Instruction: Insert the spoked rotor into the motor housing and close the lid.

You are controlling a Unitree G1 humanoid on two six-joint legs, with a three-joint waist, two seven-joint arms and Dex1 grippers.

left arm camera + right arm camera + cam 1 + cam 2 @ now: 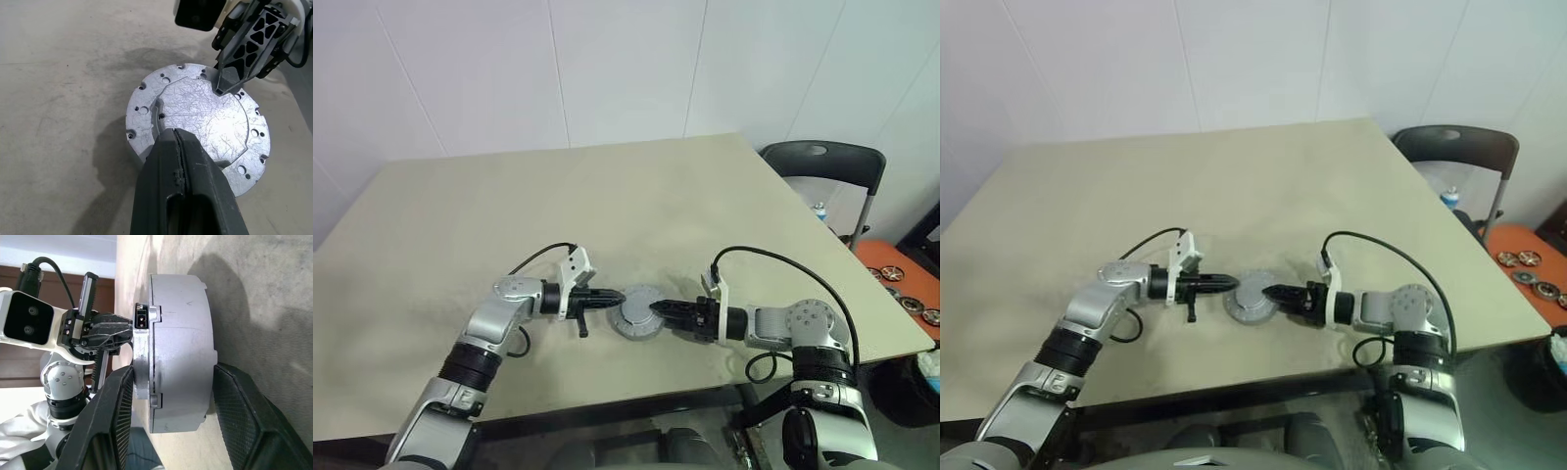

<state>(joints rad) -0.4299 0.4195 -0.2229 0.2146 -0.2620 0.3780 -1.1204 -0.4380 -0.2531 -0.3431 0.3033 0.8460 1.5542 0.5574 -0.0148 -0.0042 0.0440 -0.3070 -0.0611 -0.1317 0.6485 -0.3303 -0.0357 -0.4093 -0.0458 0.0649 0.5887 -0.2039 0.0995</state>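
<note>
Your left fingers (pixel 182 161) are pressed shut, resting on top of the lid (pixel 205 112) to pin it down, while your right fingers (pixel 244 401) stand apart astride the motor housing (pixel 178 347), likely steadying it. The closed assembly is just above the worktop (pixel 607 206) between both arms.

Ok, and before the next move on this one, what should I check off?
1. Lid sits flush on the motor housing: ok, the seam looks even.
2. Spoked rotor inside: cannot tell, it is covered.
3. Left gripper has its jaws shut, tip over the lid: ok.
4. Right gripper is at the housing's side; firm hold: cannot tell.
5. Housing well in from the table edge: ok.
</note>
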